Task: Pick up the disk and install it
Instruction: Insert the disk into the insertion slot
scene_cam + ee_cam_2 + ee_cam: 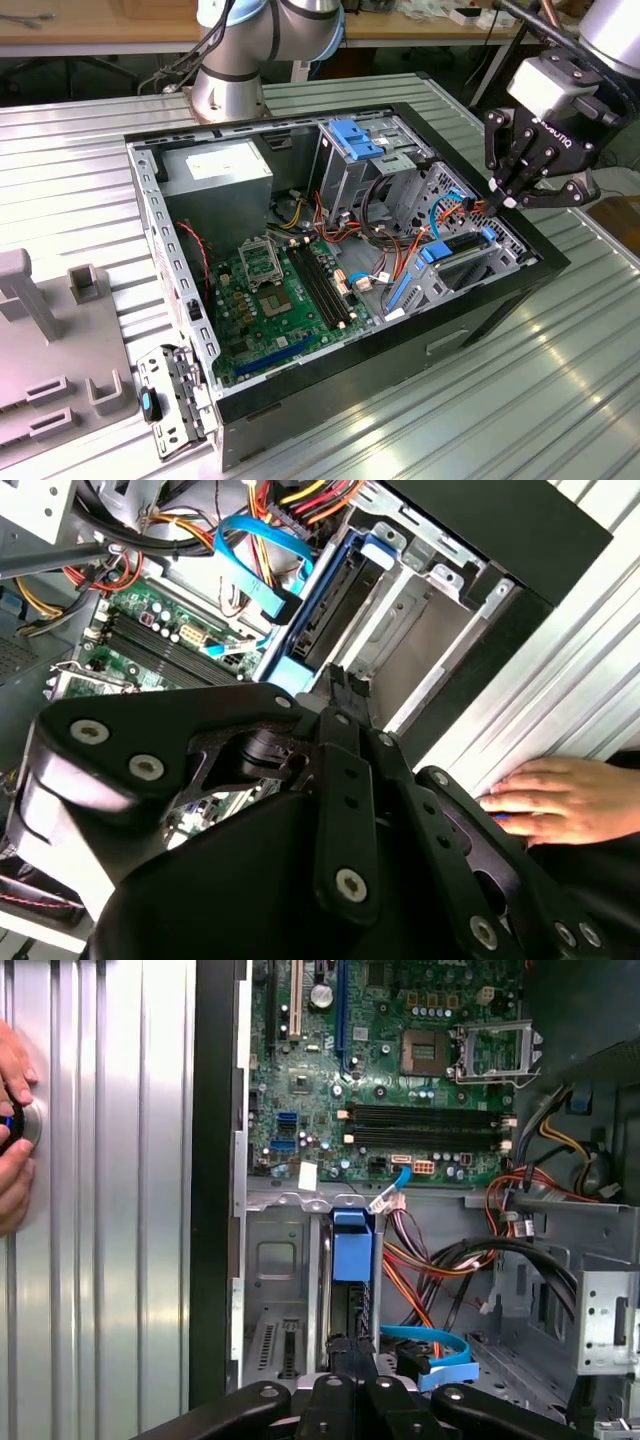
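- Black links of my pincer (352, 1348) sit closest in the first wrist view, and its two tips are pressed together.
- Its tips are right at the end of the disk (352, 1260). I cannot tell if they touch it.
- The disk stands on its edge in the metal bay (280, 1290), at a front corner of the computer case (400, 345).
- I think the disk is only partly in, so a good push goes slow and straight along its blue rails.
- A blue cable (430, 1345) lies just beside the slot, and it must not get squashed.
- A person's hand (560, 800) rests on the table (560, 400) near the case, so I go gently.
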You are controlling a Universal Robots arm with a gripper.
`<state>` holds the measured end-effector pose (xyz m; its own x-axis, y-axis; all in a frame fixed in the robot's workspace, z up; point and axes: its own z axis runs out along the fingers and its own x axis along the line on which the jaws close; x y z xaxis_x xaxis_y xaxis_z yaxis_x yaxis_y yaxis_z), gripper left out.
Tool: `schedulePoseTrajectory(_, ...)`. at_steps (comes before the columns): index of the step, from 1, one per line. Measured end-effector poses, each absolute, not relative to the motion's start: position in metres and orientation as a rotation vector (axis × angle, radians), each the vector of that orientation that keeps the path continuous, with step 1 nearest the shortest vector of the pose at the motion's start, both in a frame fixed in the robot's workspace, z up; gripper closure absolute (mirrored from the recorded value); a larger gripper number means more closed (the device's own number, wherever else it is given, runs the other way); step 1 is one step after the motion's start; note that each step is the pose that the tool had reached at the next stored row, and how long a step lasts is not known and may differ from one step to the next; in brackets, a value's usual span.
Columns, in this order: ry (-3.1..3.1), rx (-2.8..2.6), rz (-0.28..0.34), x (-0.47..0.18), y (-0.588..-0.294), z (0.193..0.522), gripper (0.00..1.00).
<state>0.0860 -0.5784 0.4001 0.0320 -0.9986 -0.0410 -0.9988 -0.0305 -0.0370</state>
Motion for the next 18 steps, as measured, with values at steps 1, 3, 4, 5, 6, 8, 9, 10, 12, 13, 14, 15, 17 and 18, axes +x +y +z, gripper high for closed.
schedulePoseTrajectory(1,2.144,-2.221,0.006,0.086,-0.578,0.398,0.89)
schedulePoseTrajectory(3,2.138,-2.226,0.006,0.087,-0.578,0.395,0.89)
schedulePoseTrajectory(4,2.136,-2.228,0.006,0.088,-0.578,0.393,0.89)
schedulePoseTrajectory(5,2.136,-2.228,0.006,0.089,-0.578,0.391,0.89)
schedulePoseTrajectory(6,2.136,-2.228,0.006,0.090,-0.578,0.389,0.89)
schedulePoseTrajectory(8,2.136,-2.228,0.007,0.091,-0.578,0.383,0.89)
schedulePoseTrajectory(9,2.136,-2.228,0.007,0.091,-0.577,0.381,0.89)
schedulePoseTrajectory(10,2.136,-2.228,0.007,0.091,-0.577,0.381,0.89)
schedulePoseTrajectory(12,2.136,-2.228,0.007,0.091,-0.577,0.381,0.89)
schedulePoseTrajectory(13,2.136,-2.228,0.007,0.091,-0.577,0.381,0.89)
schedulePoseTrajectory(14,2.136,-2.228,0.007,0.091,-0.577,0.381,0.89)
schedulePoseTrajectory(15,2.135,-2.228,0.008,0.091,-0.577,0.381,0.89)
schedulePoseTrajectory(17,2.135,-2.228,0.008,0.091,-0.577,0.381,0.89)
schedulePoseTrajectory(18,2.135,-2.228,0.008,0.091,-0.577,0.381,0.89)
